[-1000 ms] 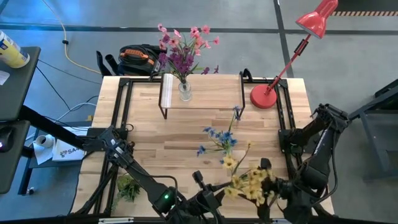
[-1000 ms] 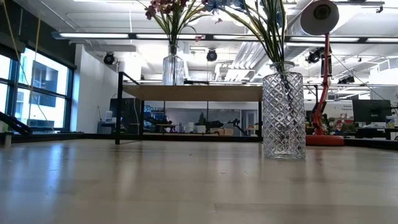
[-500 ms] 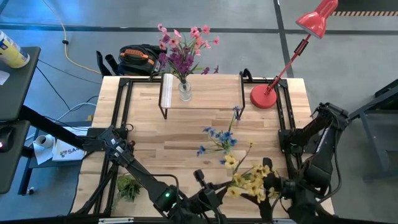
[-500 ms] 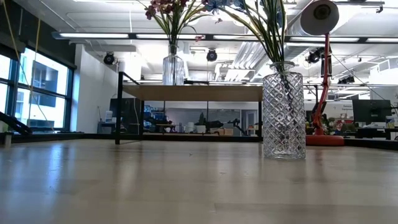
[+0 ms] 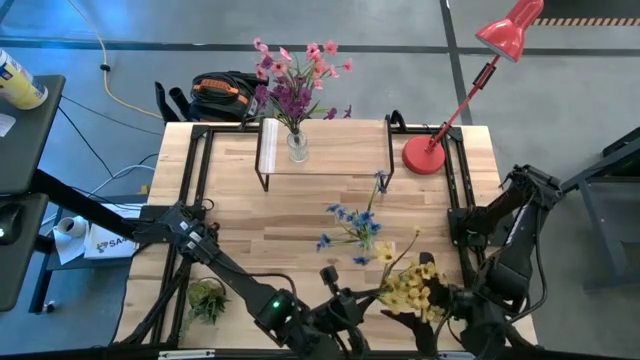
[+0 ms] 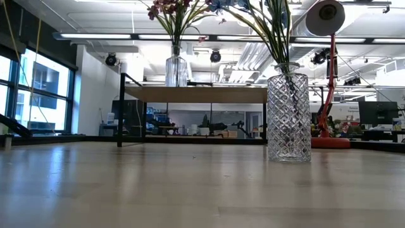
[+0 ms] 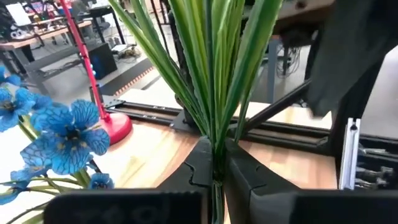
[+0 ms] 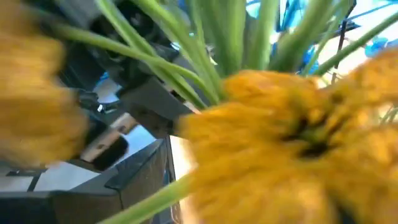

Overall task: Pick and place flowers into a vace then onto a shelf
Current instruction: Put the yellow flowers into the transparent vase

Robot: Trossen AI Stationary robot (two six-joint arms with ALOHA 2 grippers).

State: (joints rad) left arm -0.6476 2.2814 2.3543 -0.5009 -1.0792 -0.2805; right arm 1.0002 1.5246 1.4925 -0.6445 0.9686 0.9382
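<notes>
The blue and yellow flowers [image 5: 385, 255] stand over the near middle of the table [image 5: 300, 215], the blue ones' stems running down into a vase and the yellow ones' left to the left claw, blue blooms toward the table's centre and yellow blooms toward the near right corner. The low view shows green stems inside a cut-glass vase [image 6: 289, 117] standing on the table, though the vase itself cannot be picked out from above. The left claw [image 7: 214, 168] sits at the near edge, close to the middle, and its two dark fingers [image 7: 199, 165] are pressed narrowly together around the bundle of green stems, holding the bunch. The right claw [image 5: 435, 315] is at the near right corner just beside the yellow blooms; its own camera is filled with yellow petals and green stems, and its fingers are part open. The pink and purple flowers [image 5: 295, 80] stand in a small clear vase [image 5: 297, 148] on the left part of the shelf [image 5: 330, 150], which sits along the far edge of the table. A red lamp [image 5: 465, 90] has its base at the far right corner. A small green tuft [image 5: 206, 298] lies near the near left corner.
</notes>
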